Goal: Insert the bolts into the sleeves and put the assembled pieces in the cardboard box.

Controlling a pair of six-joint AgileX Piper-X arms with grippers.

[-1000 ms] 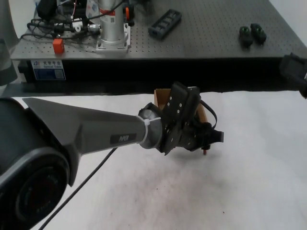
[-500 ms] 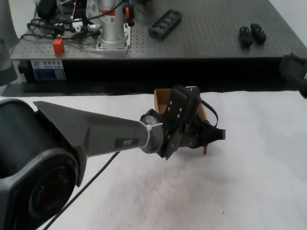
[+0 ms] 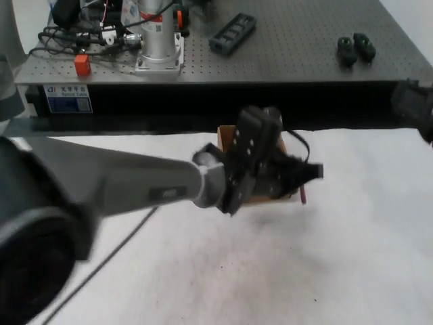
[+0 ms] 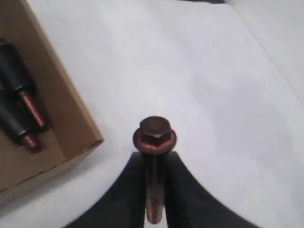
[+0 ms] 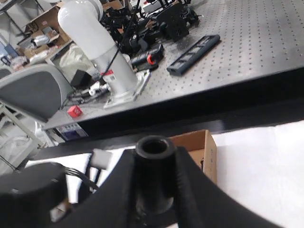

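Copper-coloured, hex-headed, flanged metal bolt (image 4: 155, 135), clenched by the shank between the two black fingers of the left gripper (image 4: 155, 157), head turned toward the wrist camera. Hangs above the white padded bench cover (image 4: 204, 76), just off one corner of the brown cardboard box (image 4: 71, 126) and outside its wall. Holds, inside that box, two assembled pieces (image 4: 21, 102) side by side, each a black tube with a copper threaded end poking out. In the high view, reaches across the bench from the near left, with the wrist in front of the box and the bolt dangling below the fingers by the box's right-hand edge.

Black, hollow, cylindrical sleeve (image 5: 153, 183), grasped on both sides by the dark fingers of the right gripper (image 5: 155, 159), open bore facing that wrist camera. Not yet joined to the bolt. Beyond it, the cardboard box on the white cover, and farther back a grey perforated metal table (image 5: 237, 52) strewn with dark gear.
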